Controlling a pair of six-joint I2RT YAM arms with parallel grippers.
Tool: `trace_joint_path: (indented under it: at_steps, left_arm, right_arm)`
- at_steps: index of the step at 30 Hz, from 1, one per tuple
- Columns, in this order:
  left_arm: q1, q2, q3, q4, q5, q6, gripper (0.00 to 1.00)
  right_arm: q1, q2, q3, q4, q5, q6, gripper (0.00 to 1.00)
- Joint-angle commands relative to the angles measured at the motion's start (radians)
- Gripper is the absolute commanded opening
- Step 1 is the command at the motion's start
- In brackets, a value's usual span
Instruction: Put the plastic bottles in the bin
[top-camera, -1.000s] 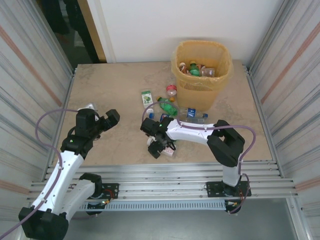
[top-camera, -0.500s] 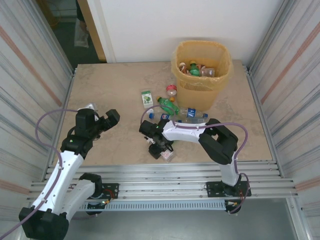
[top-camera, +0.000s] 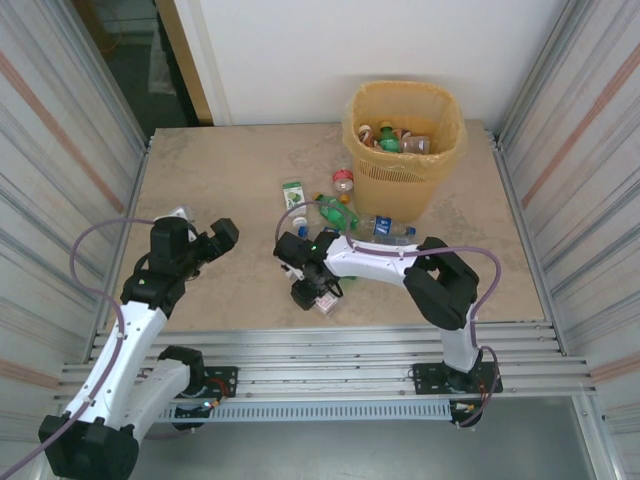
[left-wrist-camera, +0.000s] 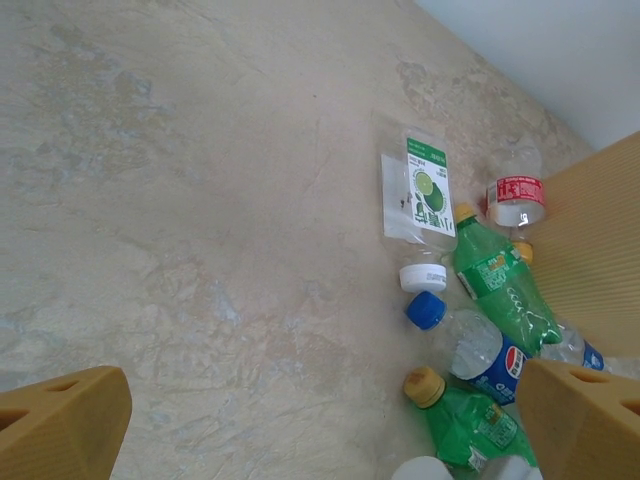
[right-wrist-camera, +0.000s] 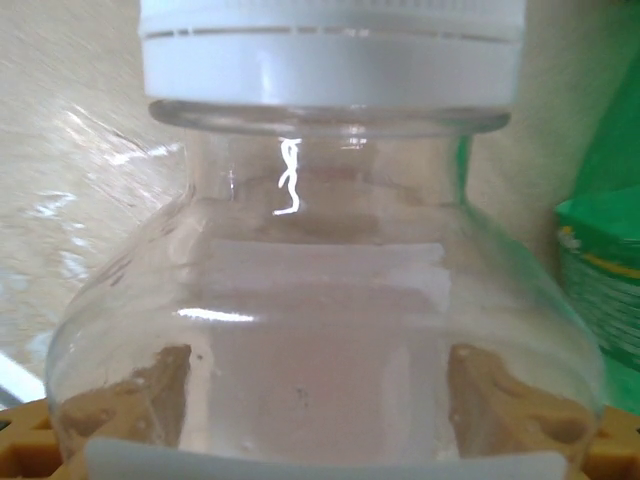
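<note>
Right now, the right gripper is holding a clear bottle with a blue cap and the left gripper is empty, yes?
Not quite: the cap is white, not blue, as the right wrist view shows. The right gripper does hold the clear bottle, and the left gripper is open and empty.

top: high behind arms, down on whole tabletop (top-camera: 220, 180) | left wrist: low oblique, shares bottle cluster (left-wrist-camera: 500, 290) with top | right wrist: tight against clear bottle (right-wrist-camera: 320, 300)

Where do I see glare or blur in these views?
Right wrist view: the clear bottle is very close, with white glare streaks on its glass; background blurred. Left wrist view: sharp, a green bottle crisp. Top external view: even light, faint shadows.
</note>
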Motion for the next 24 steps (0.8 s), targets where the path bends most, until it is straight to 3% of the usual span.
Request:
trace_joint_path:
  at_steps: [1, 13, 24]
  left_arm:
    - [0.011, -0.011, -0.007, 0.004, -0.003, 0.006, 0.99]
    - [0.021, -0.006, -0.014, 0.015, 0.003, 0.01, 0.99]
    - [0.023, 0.01, -0.016, 0.032, 0.018, 0.009, 0.99]
  right_arm:
    - [-0.016, -0.104, 0.057, -0.028, 0.037, -0.005, 0.37]
    - [-0.174, -0.358, 0.208, -0.054, 0.146, 0.034, 0.35]
    - [-0.419, -0.501, 0.394, 0.003, 0.038, 0.017, 0.35]
